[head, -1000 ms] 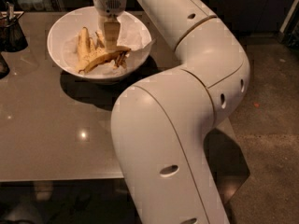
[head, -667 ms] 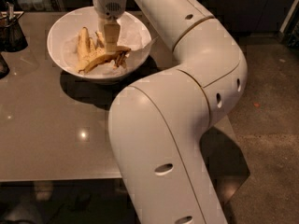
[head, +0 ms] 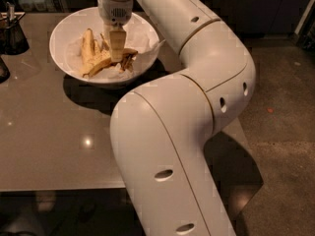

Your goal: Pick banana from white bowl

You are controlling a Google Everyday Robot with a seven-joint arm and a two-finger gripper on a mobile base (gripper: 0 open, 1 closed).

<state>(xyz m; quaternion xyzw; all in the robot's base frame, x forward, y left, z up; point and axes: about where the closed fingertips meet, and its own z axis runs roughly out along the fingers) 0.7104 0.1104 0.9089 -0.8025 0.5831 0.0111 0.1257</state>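
Reaching straight down into the white bowl, the pincer hung over the middle of the banana.

From where I stood, the big white arm arched up from the table's near edge and bent back toward the far left corner, where the bowl sat. The banana lay curved on crumpled white paper inside the bowl, one end toward the bowl's near-left wall and its dark end just right of the pincer. Whether the pincer was touching it, or was wide, narrow or holding anything, I could not tell. A shorter, paler banana lay just beside it on the left. A dark cup stood at the table's left edge, apart from the bowl.
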